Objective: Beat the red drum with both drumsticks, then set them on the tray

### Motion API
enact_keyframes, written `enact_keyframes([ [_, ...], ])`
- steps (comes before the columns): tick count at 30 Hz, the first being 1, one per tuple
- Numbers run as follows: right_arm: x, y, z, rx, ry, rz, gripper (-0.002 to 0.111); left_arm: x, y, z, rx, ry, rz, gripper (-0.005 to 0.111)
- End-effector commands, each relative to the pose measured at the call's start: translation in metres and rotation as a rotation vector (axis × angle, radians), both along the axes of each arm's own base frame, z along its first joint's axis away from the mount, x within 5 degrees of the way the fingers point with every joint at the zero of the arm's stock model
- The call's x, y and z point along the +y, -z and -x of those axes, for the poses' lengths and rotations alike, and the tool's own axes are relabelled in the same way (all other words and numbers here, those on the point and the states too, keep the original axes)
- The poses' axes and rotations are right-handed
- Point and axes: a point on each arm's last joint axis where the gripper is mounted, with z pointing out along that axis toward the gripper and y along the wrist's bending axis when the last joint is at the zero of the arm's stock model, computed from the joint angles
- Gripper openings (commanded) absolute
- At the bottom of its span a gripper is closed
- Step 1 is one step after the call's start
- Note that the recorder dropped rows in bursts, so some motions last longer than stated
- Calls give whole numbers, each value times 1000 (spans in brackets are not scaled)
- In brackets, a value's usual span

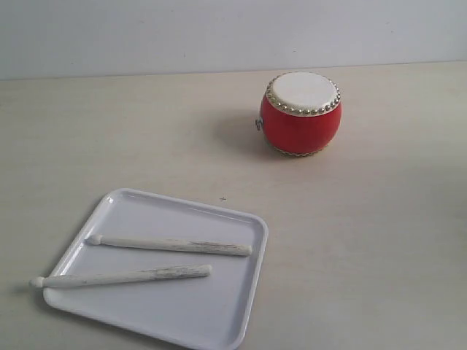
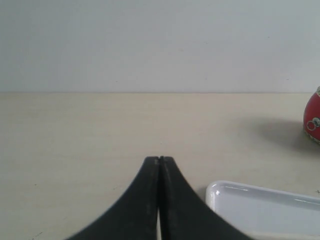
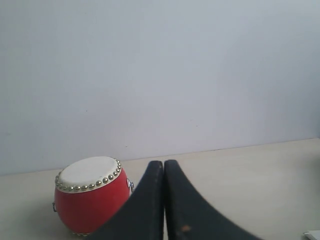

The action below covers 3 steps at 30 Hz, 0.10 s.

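Observation:
The red drum (image 1: 300,114) stands upright at the back right of the table, white skin up. Two pale drumsticks lie on the white tray (image 1: 219,306) at the front left: one drumstick (image 1: 171,245) wholly inside it, the other drumstick (image 1: 124,276) with its tip over the tray's left rim. Neither gripper shows in the exterior view. My left gripper (image 2: 159,159) is shut and empty, with a tray corner (image 2: 260,205) and the drum's edge (image 2: 313,122) beyond it. My right gripper (image 3: 163,162) is shut and empty, with the drum (image 3: 90,200) behind it.
A pale wooden table (image 1: 365,240) runs to a plain white wall (image 1: 146,33) at the back. Bare tabletop lies between the tray and the drum and along the right side.

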Motion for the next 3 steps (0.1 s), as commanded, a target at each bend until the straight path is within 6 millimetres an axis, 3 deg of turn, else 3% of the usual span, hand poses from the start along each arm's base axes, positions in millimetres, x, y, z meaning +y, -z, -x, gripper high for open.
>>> enact_keyframes([
  [1, 0, 1, 0, -5, 4, 5, 0, 0, 1, 0, -1, -4, 2, 0],
  [3, 0, 1, 0, -5, 4, 5, 0, 0, 1, 0, -1, -4, 2, 0],
])
